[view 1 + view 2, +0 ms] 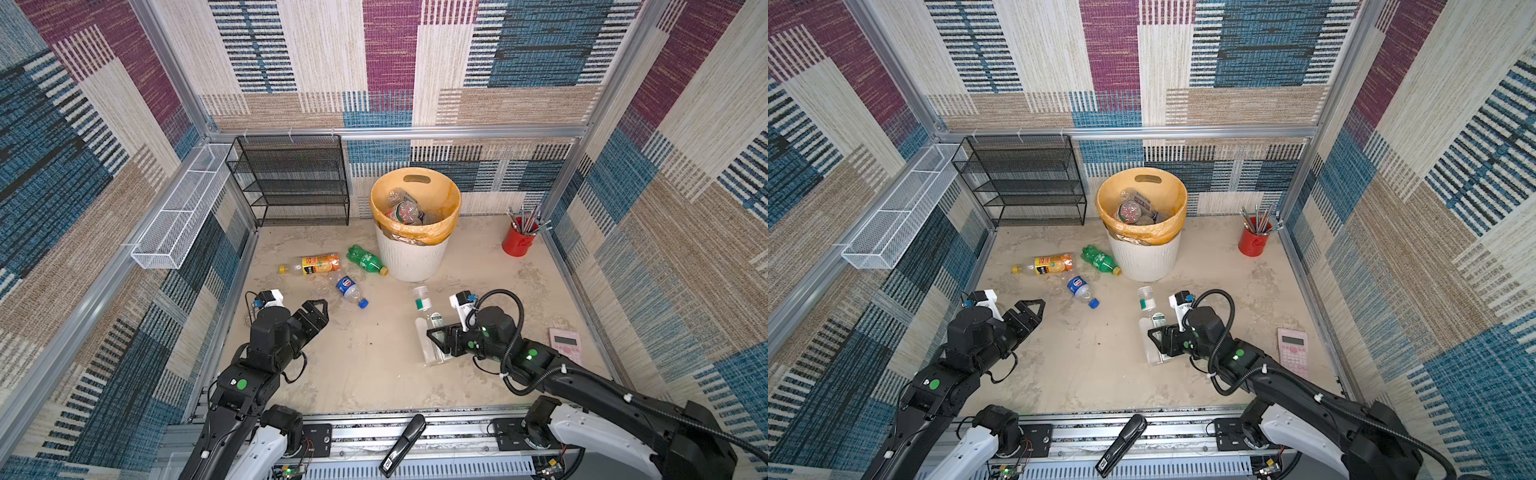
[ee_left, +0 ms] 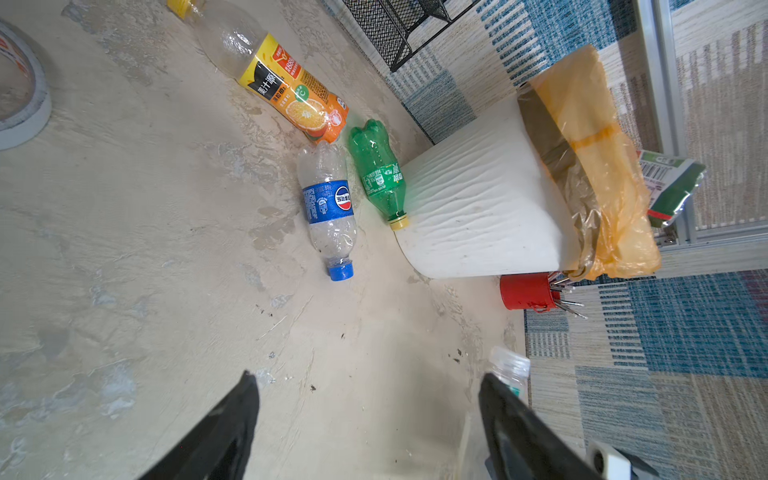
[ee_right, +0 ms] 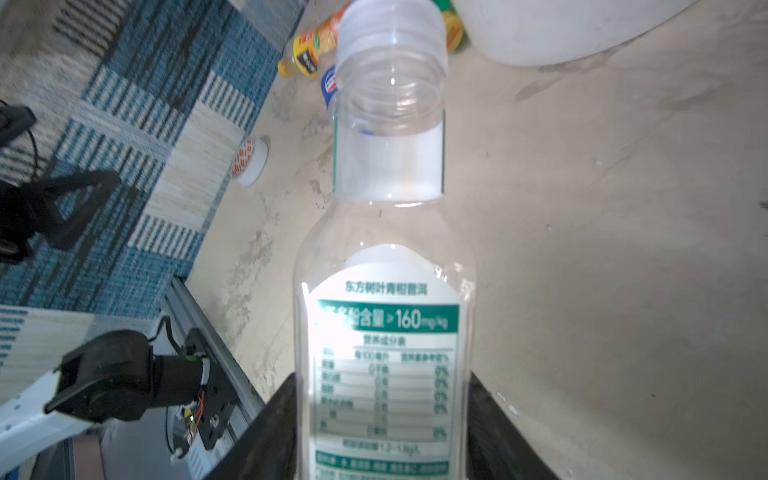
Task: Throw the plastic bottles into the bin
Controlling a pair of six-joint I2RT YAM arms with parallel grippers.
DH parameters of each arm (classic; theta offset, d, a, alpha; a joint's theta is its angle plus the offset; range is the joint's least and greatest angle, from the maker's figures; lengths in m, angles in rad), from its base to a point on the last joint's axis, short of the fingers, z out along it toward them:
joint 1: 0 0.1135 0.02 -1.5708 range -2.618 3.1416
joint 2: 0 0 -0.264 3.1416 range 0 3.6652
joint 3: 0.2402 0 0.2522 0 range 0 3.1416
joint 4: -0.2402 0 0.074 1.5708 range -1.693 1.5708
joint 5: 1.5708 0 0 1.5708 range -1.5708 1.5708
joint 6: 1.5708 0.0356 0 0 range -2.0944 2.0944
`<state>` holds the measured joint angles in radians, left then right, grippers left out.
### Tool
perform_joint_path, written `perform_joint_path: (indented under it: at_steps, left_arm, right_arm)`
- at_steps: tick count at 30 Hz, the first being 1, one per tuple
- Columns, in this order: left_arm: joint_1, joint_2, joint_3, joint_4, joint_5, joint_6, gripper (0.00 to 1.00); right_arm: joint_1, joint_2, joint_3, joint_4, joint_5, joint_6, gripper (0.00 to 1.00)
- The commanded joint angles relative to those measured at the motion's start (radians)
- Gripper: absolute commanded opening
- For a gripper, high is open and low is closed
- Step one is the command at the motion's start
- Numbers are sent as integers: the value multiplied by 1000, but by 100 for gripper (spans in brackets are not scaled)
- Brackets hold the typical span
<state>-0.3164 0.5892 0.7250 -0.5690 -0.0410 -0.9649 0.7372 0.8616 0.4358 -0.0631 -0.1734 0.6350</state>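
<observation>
Slippage threatens: your right gripper (image 3: 382, 384) pinches the clear bottle (image 3: 386, 249) low on its body, so slick plastic may squirt free. Your left gripper (image 2: 368, 376) hangs spread, empty.

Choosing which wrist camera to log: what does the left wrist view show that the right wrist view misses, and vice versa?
Left wrist only: the red pencil cup and the black mesh rack. Right wrist only: the right claw closed on the clear tea bottle, its label showing. Both: that bottle's cap, the orange juice bottle, the Pepsi bottle, the bin and the tape roll.
</observation>
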Motion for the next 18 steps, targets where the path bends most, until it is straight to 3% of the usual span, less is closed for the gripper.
perform_joint_path:
  at_steps: [1,9,14,18]
  left_arm:
    - [0,13,18,47,9,18,84]
    - [1,26,12,87,-1,-7,84]
    - [0,29,11,97,-2,-15,84]
    - [0,28,18,91,0,-17,84]
  right_arm:
    - [-5,-132,-58,100,95,146,58]
    - [-7,-462,-132,62,261,233,59]
    - [-7,-555,-127,81,322,250,59]
    - [-7,-547,-94,153,365,228,59]
